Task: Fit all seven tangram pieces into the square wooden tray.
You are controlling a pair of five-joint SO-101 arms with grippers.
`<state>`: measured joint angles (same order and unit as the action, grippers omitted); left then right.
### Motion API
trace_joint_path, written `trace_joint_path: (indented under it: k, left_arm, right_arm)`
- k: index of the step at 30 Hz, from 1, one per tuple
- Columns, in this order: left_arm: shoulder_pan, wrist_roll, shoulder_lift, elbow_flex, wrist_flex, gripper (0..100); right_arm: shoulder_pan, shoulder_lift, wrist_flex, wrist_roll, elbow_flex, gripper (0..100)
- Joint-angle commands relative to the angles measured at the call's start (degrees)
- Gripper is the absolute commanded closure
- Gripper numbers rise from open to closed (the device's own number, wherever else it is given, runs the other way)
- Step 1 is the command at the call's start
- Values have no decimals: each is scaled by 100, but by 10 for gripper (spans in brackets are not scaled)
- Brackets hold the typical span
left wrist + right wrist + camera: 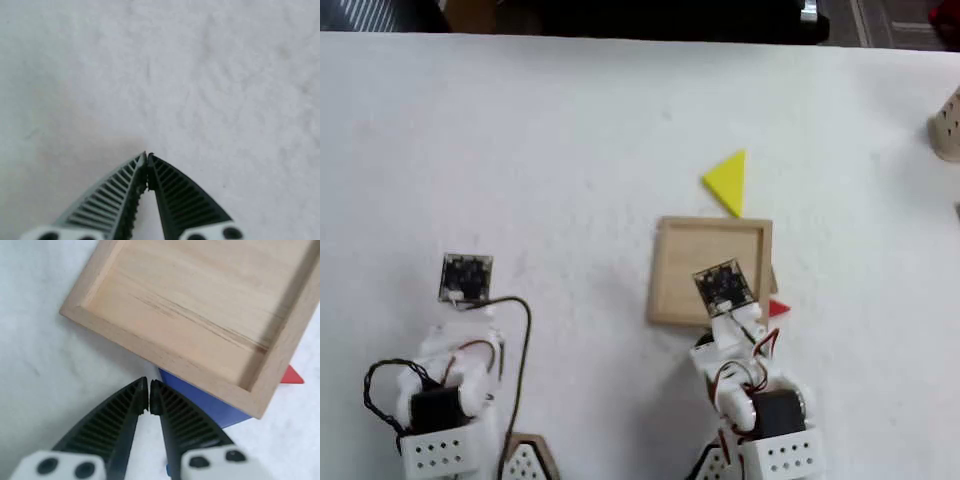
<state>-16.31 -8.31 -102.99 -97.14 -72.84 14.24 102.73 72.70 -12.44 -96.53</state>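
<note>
Bright, even light falls on the white table [570,130], leaving soft, faint shadows beside the tray [659,270].

White plastic left arm [445,395]: black servo block, thin black cable looping off its left side, a second black cable along its right. Perforated white base plate [438,452] on its near end, black square wrist camera board [466,276] on its far end. White plastic right arm [760,400]: black servo, red and black wires, matching black square board [724,285]. Left gripper [147,156]: dark ribbed fingers, toothed inner edges, white mounts with round holes. Right gripper [149,383]: same build, black ribbed fingers.
</note>
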Motion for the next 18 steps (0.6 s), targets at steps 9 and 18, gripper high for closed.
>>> trace_joint_path:
  k: [9,18]
  left_arm:
    - [-13,-35,-57,9,-44,976]
    - [-13,-26,-57,9,-44,976]
  right_arm:
    - [84,57,22,35,-35,980]
    - [92,57,22,35,-35,981]
